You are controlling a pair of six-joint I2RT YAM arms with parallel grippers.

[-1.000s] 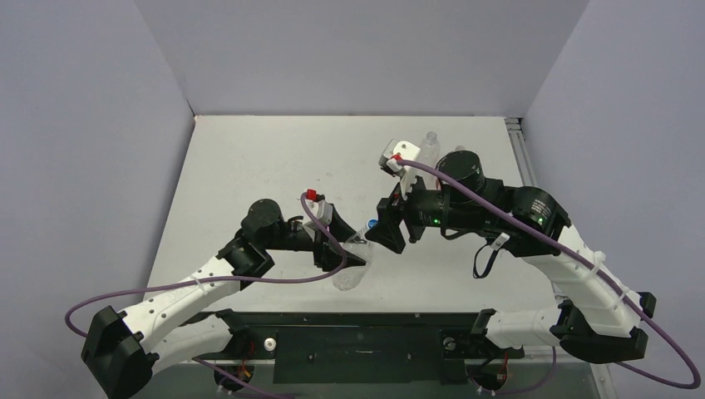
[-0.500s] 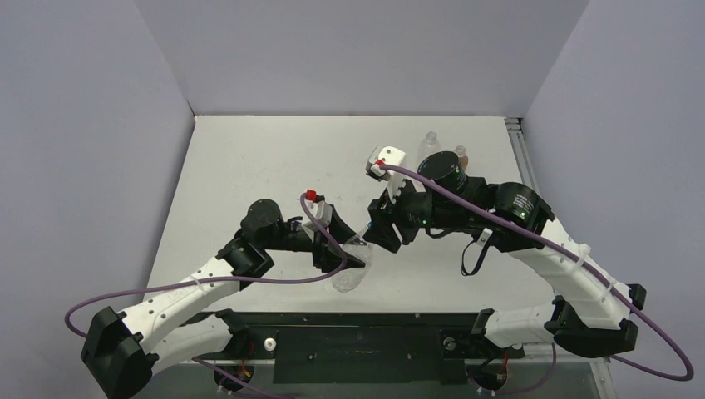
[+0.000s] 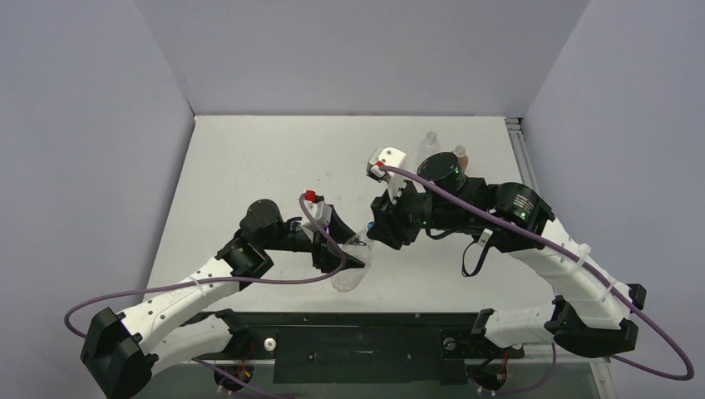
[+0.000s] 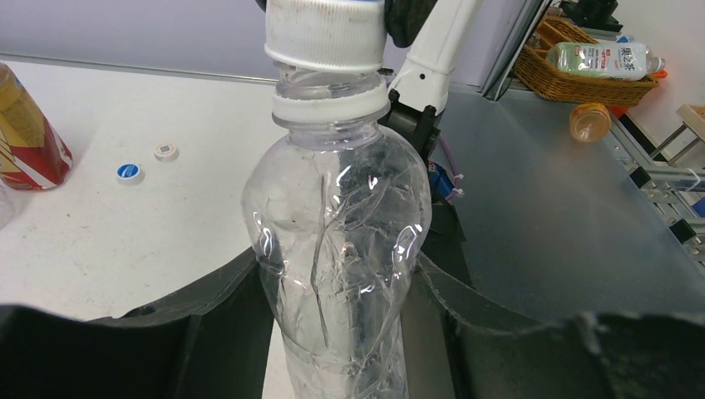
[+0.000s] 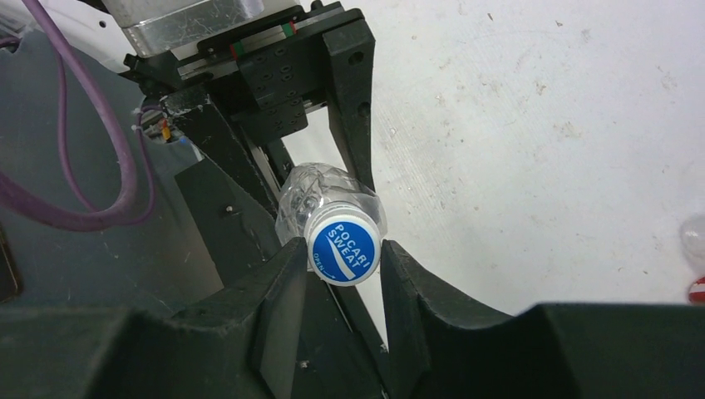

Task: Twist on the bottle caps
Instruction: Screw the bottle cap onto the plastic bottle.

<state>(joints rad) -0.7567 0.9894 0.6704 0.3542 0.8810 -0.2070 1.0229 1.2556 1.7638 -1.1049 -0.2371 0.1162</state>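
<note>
My left gripper (image 3: 353, 253) is shut on a clear, crumpled bottle (image 3: 349, 270) and holds it tilted off the table; in the left wrist view its fingers (image 4: 224, 291) press the bottle's body (image 4: 337, 224). A blue-and-white cap (image 5: 343, 251) sits on the bottle's mouth, slightly askew on the neck (image 4: 324, 33). My right gripper (image 3: 376, 229) is shut on that cap, one finger (image 5: 287, 274) on each side. An amber bottle with a red band (image 4: 25, 133) stands on the table.
A second clear bottle (image 3: 429, 143) and the amber bottle (image 3: 460, 155) stand at the back right, behind my right arm. Two small round caps, one blue (image 4: 127, 171) and one whitish (image 4: 166, 150), lie on the table near the amber bottle.
My right gripper has closed on the cap on the bottle's mouth. The left arm and its bottle have stayed still.
</note>
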